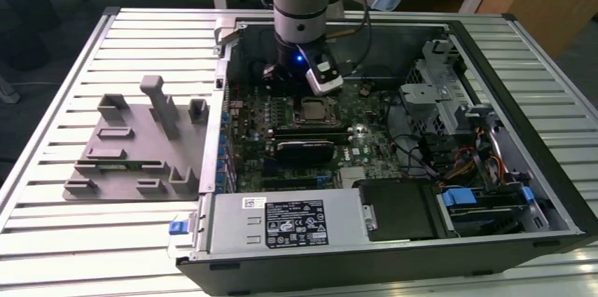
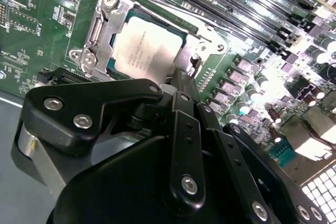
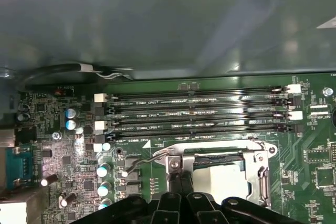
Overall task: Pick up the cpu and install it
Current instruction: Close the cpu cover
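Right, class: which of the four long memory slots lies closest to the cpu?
The slot directly alongside the socket frame around the cpu; the other three lie beyond it, toward the case wall.

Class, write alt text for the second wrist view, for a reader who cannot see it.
A silver-topped cpu lies flat in its metal-framed socket on a green motherboard. The black gripper looms in the foreground, its tip close to the cpu's edge. Long memory slots run alongside the socket.

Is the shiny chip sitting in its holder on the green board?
Yes, the cpu lies flat inside the metal socket frame on the motherboard.
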{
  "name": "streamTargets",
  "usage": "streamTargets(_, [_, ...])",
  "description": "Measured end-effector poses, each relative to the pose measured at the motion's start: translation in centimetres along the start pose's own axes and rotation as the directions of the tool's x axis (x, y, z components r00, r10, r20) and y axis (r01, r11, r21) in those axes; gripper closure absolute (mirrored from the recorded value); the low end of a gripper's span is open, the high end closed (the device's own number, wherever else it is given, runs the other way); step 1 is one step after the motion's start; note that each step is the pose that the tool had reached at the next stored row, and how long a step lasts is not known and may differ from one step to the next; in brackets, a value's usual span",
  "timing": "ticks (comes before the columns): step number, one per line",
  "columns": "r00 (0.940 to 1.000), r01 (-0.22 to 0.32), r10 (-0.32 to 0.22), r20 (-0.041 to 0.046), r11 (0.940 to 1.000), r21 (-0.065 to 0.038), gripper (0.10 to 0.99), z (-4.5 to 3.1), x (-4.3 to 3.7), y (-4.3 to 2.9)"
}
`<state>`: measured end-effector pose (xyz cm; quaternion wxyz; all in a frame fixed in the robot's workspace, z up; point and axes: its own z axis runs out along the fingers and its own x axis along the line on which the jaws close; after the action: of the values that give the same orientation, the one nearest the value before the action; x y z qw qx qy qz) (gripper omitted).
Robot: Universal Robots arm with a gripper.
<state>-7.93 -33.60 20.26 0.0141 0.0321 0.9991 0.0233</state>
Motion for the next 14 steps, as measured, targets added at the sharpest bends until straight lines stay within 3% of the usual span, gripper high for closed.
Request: streamTargets(14, [1.0,0.0,0.0,-0.0002,1.0,0.0,0.98,0.26,0.05,-0.02])
